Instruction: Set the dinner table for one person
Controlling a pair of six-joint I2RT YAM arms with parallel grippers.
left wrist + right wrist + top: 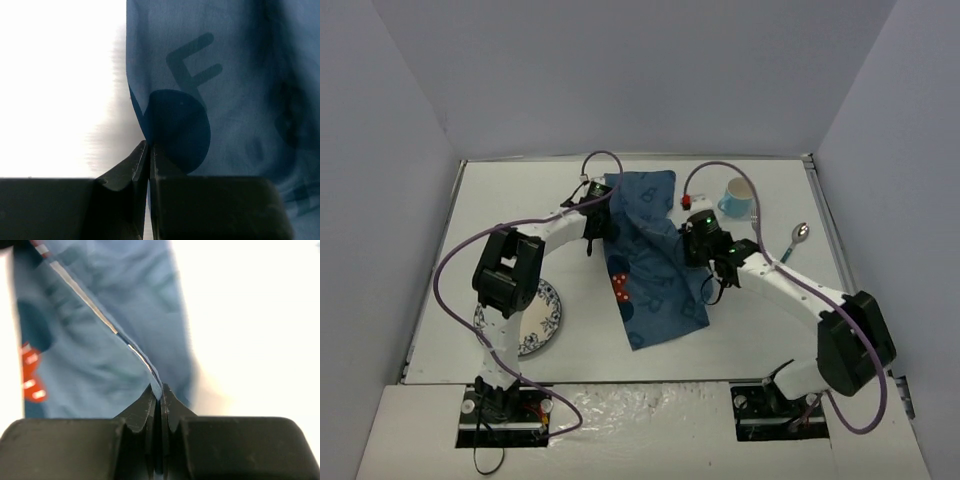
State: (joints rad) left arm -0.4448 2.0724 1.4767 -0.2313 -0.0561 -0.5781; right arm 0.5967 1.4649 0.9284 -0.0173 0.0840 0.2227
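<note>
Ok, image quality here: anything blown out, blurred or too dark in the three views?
Top external: evenly lit and sharp, only soft shadows on the dinner table. Left wrist: table blown out to pure white, edge of the cloth mat smeared against it. Right wrist: table likewise overexposed, mat soft and out of focus; fingers nearly black in both wrist views.

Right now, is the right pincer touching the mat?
Touching. The right wrist view shows the right pincer shut on the folded edge of the mat; the edge runs straight into the closed tips with no gap.
</note>
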